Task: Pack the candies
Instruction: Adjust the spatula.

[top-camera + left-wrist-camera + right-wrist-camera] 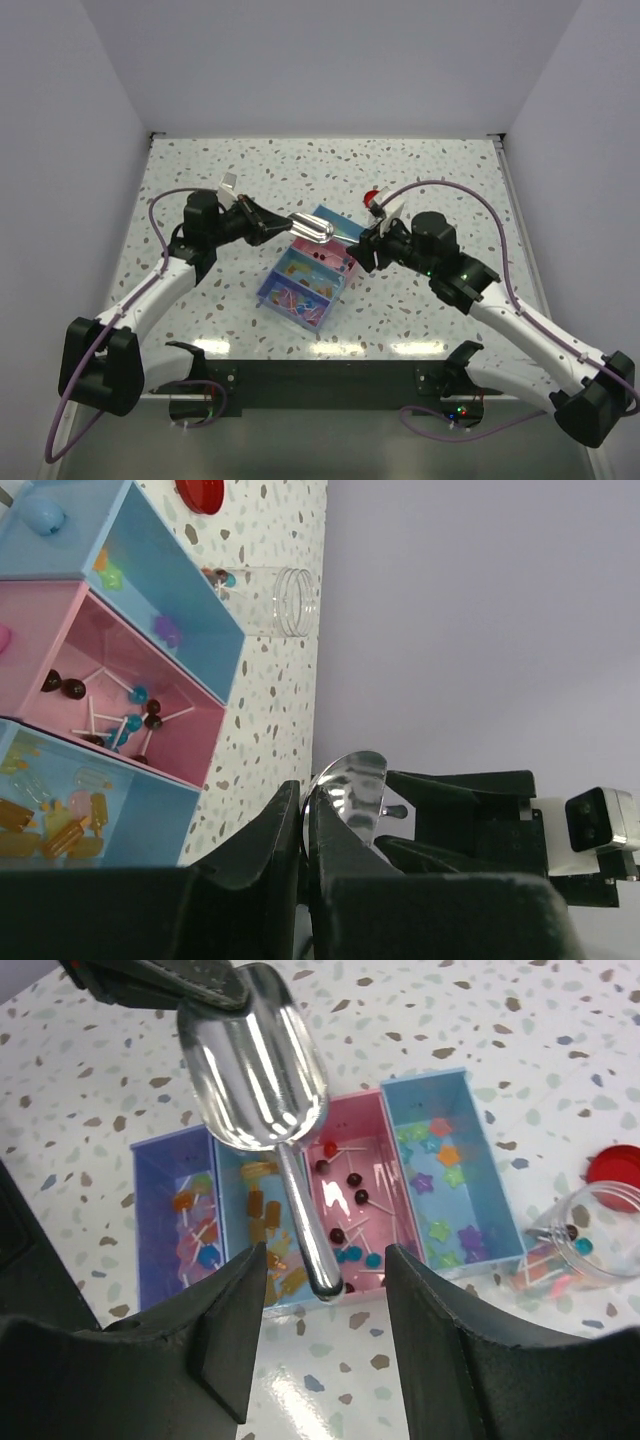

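The candies lie sorted in a four-compartment tray (425, 1082): star sweets (440, 1175), dark and blue lollipops (350, 1185), orange gummies (262, 1220), mixed lollipops (195, 1230). A few candies sit in a clear jar (590, 1230) lying on its side. My left gripper (283, 225) is shut on the rim of a metal scoop (255, 1060), holding it over the tray (262, 296). In the left wrist view its jaws (305, 810) pinch the scoop's bowl (350, 790). My right gripper (325, 1280) stands open, with the scoop's handle tip between its fingers, untouched.
A round red lid (615, 1165) lies on the speckled table beside the jar's mouth, behind the tray's right end. In the left wrist view the jar (265, 600) and lid (200, 492) sit beyond the tray (180, 580). White walls enclose the table.
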Controlling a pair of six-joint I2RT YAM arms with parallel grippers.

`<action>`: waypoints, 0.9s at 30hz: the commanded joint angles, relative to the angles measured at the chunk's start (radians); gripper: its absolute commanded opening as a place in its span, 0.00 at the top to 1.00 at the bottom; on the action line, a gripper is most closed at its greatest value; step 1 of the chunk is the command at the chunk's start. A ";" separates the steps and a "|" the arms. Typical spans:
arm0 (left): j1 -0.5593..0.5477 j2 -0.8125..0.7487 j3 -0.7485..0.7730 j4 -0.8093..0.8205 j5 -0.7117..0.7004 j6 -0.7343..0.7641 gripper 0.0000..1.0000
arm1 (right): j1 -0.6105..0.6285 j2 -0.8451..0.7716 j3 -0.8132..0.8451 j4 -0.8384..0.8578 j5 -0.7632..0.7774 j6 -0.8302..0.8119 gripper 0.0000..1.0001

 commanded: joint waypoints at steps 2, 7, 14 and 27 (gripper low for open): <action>0.006 -0.027 -0.009 0.098 0.036 -0.096 1.00 | -0.004 0.053 0.063 0.089 -0.145 -0.015 0.45; 0.006 -0.027 -0.006 0.106 0.043 -0.112 1.00 | -0.004 0.097 0.080 0.121 -0.165 -0.029 0.44; 0.006 -0.032 -0.011 0.096 0.043 -0.112 1.00 | -0.006 0.137 0.099 0.145 -0.167 -0.041 0.47; 0.006 -0.027 -0.014 0.100 0.055 -0.113 1.00 | -0.006 0.183 0.131 0.148 -0.159 -0.085 0.69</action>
